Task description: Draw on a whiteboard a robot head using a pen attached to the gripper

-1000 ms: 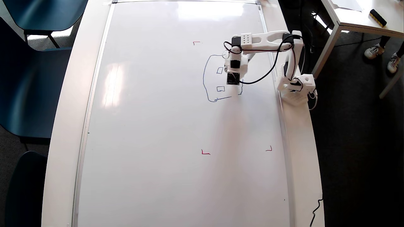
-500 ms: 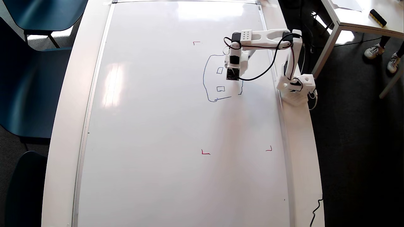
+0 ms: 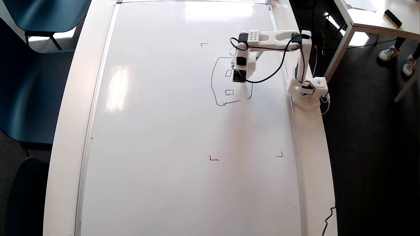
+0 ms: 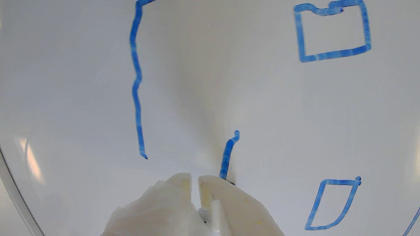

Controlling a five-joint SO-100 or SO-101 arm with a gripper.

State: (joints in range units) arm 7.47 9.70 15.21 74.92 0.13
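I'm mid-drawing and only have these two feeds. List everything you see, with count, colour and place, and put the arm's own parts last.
whiteboard: one, glossy white with a silver frame, covering most of the table.
robot head: one unfinished blue outline, upper right of the board; two small squares show inside it, and the wrist view shows a short fresh stroke.
red corner marks: three visible, around the drawing area.
chairs: dark blue, along the left edge of the overhead view.
second table: one, white, top right, with a black and yellow block on it.
shoes: two, pale, far right.
arm base: one, white, right of the board.
tool: one, white, fingers nearly together, over the fresh stroke.
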